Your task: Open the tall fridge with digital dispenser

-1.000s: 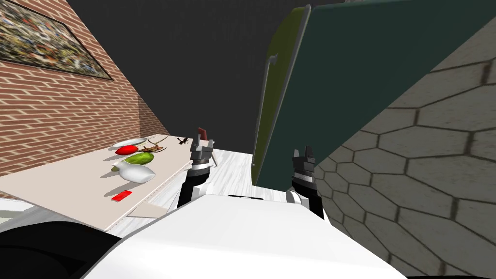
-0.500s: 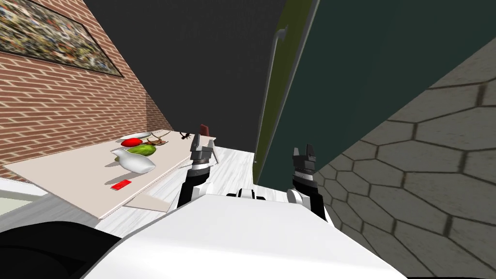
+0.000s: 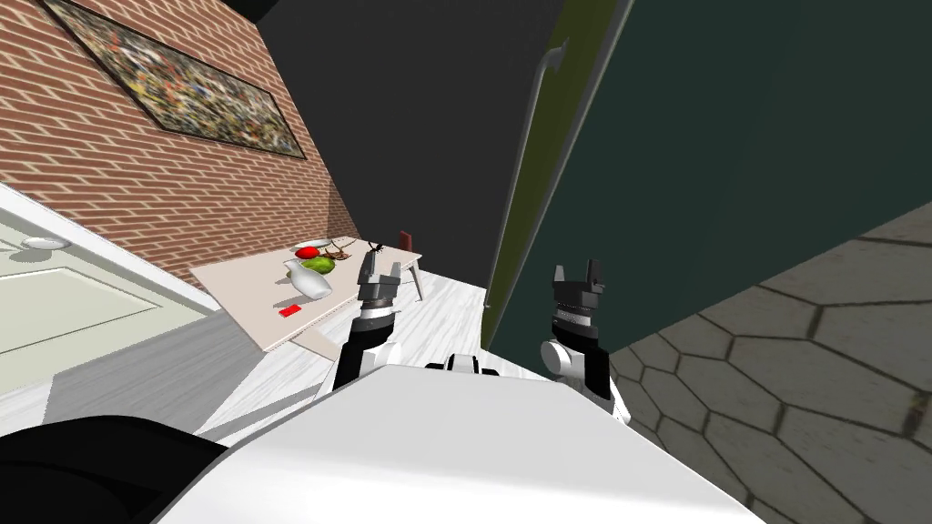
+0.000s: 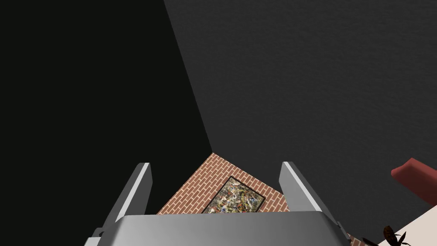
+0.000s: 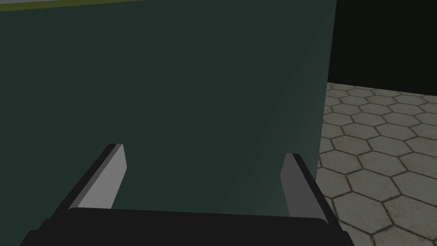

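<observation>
The tall fridge (image 3: 728, 136) rises on my right in the head view, showing a dark green side and a narrow olive front with a long grey handle (image 3: 537, 118). Its door looks shut. My right gripper (image 3: 580, 273) is held up close to the green side, well below and to the right of the handle, open and empty. The right wrist view shows the same green side (image 5: 170, 85) beyond the open right gripper (image 5: 202, 179). My left gripper (image 3: 378, 268) is raised left of the fridge front, and the left gripper (image 4: 215, 188) is open with nothing in it.
A pale table (image 3: 246, 291) at the left holds a white vase (image 3: 309, 280), red and green items and a small red card. A red chair (image 3: 405, 240) stands behind it. A brick wall with a painting (image 3: 182, 77), a white door (image 3: 73, 300) and a hexagon-tiled wall (image 3: 801, 364) surround me.
The whole head view has swung: the table now looks smaller and farther, a white door has come in at the left, the fridge leans more to the right. The left arm holds its pose; the right arm has shifted slightly.
</observation>
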You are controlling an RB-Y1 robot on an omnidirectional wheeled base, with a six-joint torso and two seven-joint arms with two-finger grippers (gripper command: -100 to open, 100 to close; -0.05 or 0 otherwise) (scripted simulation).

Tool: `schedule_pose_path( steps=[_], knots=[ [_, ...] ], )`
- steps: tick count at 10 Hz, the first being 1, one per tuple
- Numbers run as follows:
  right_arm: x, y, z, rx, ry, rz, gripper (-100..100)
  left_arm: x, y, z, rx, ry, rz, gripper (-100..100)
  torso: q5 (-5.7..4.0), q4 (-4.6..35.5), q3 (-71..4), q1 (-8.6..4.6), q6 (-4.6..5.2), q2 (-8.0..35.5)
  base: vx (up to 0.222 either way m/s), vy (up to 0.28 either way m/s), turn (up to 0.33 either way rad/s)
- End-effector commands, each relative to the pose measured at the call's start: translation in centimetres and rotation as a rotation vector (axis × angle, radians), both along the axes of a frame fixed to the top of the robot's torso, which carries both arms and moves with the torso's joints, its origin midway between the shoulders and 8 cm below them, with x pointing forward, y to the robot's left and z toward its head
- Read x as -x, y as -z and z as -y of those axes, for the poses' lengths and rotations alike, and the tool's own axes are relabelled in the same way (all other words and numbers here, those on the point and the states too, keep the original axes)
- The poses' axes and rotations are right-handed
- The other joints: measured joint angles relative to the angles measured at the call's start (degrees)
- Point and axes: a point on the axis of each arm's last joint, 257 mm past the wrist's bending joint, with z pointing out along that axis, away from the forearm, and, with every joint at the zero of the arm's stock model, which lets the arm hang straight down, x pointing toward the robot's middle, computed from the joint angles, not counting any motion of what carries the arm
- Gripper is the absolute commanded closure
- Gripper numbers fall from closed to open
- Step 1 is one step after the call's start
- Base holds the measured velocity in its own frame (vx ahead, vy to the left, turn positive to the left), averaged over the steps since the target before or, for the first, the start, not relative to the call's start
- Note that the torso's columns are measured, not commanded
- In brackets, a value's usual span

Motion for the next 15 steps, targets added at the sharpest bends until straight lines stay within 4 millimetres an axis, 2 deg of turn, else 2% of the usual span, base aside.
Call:
schedule_pose_path(
  steps=[1, 3, 7, 8, 9, 10, 11, 12, 13, 14, 15],
  knots=[
    [0.0, -1.6, 0.7, -0.059, -0.052, 0.069, -100, 0.0, 0.0, 0.0, 0.000, 0.000, 0.000, 0, 0.02, -0.01, -0.01, 0.09, 0.07, -0.01, -0.015, -0.053, 0.245],
    [-0.1, -2.7, 1.3, -0.097, -0.084, 0.115, -100, 0.0, 0.0, 0.0, 0.000, 0.000, 0.000, 0, 0.03, 0.01, 0.02, 0.07, -0.02, 0.04, -0.026, -0.065, 0.279],
    [-0.1, -6.3, 3.2, -0.220, -0.183, 0.264, -100, 0.0, 0.0, 0.0, 0.000, 0.000, 0.000, 0, 0.00, 0.01, 0.01, 0.01, 0.03, 0.02, -0.029, -0.081, 0.318],
    [-0.1, -6.4, 3.4, -0.231, -0.189, 0.268, -100, 0.0, 0.0, 0.0, 0.000, 0.000, 0.000, 0, 0.03, 0.01, 0.01, 0.08, -0.02, 0.03, -0.030, -0.063, 0.178],
    [-0.1, -7.6, 4.1, -0.272, -0.222, 0.322, -100, 0.0, 0.0, 0.0, 0.000, 0.000, 0.000, 0, 0.03, 0.00, 0.01, 0.11, 0.04, 0.01, -0.029, -0.054, 0.285],
    [-0.1, -7.6, 4.2, -0.281, -0.225, 0.325, -100, 0.0, 0.0, 0.0, 0.000, 0.000, 0.000, 0, 0.03, 0.00, -0.01, 0.10, -0.03, -0.01, -0.027, -0.052, 0.228],
    [0.0, -8.8, 5.1, -0.324, -0.260, 0.382, -100, 0.0, 0.0, 0.0, 0.000, 0.000, 0.000, 0, 0.02, 0.00, 0.00, 0.08, 0.02, 0.00, -0.042, -0.062, 0.340],
    [0.0, -8.8, 5.2, -0.331, -0.263, 0.383, -100, 0.0, 0.0, 0.0, 0.000, 0.000, 0.000, 0, 0.14, 0.11, -0.20, -0.04, -0.13, -0.11, -0.043, -0.063, 0.188],
    [0.2, -9.8, 6.2, -0.376, -0.295, 0.437, -100, 0.0, 0.0, 0.0, 0.000, 0.000, 0.000, 0, 0.06, -0.01, -0.22, -0.03, -0.02, -0.23, -0.072, -0.071, 0.330],
    [0.2, -10.0, 6.2, -0.383, -0.301, 0.443, -100, 0.0, 0.0, 0.0, 0.000, 0.000, 0.000, 0, 0.16, 0.08, -0.34, -0.08, -0.18, -0.26, -0.055, -0.058, 0.162],
    [0.3, -10.7, 7.3, -0.427, -0.330, 0.494, -100, 0.0, 0.0, 0.0, 0.000, 0.000, 0.000, 0, 0.10, -0.03, -0.36, -0.01, -0.05, -0.41, -0.039, -0.060, 0.301]
  ],
)
